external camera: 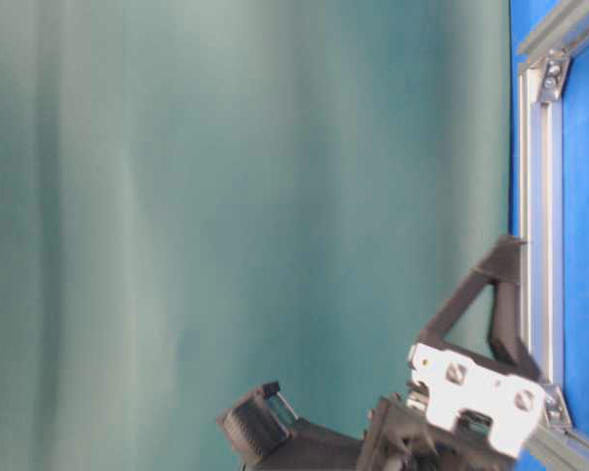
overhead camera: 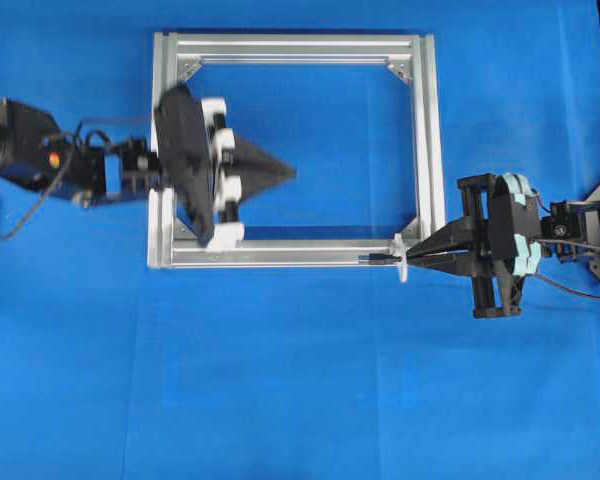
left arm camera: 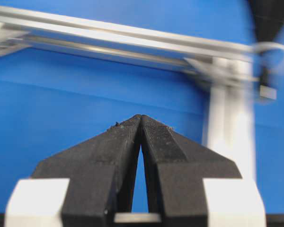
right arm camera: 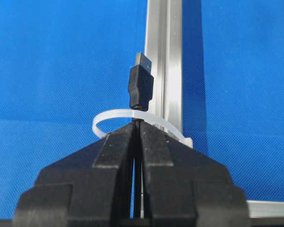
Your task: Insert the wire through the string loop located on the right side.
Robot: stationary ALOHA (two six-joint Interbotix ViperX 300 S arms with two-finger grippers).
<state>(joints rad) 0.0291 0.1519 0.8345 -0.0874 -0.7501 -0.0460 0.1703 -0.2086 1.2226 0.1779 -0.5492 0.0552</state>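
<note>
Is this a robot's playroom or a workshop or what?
Probably a robot lab test bench. A plain blue cloth covers the table, a bare aluminium frame lies on it, and two robot arms work there, the right end effector holding a wire.

Work surface covered edge to edge by blue cloth (overhead camera: 310,390), matte, faint creases seen toward 6 o'clock in overhead view. Light even, soft; short shadows cast. Teal-green curtain backdrop (external camera: 226,196) seen in table-level view, vertical folds visible, blue cloth strip at 3 o'clock.
</note>
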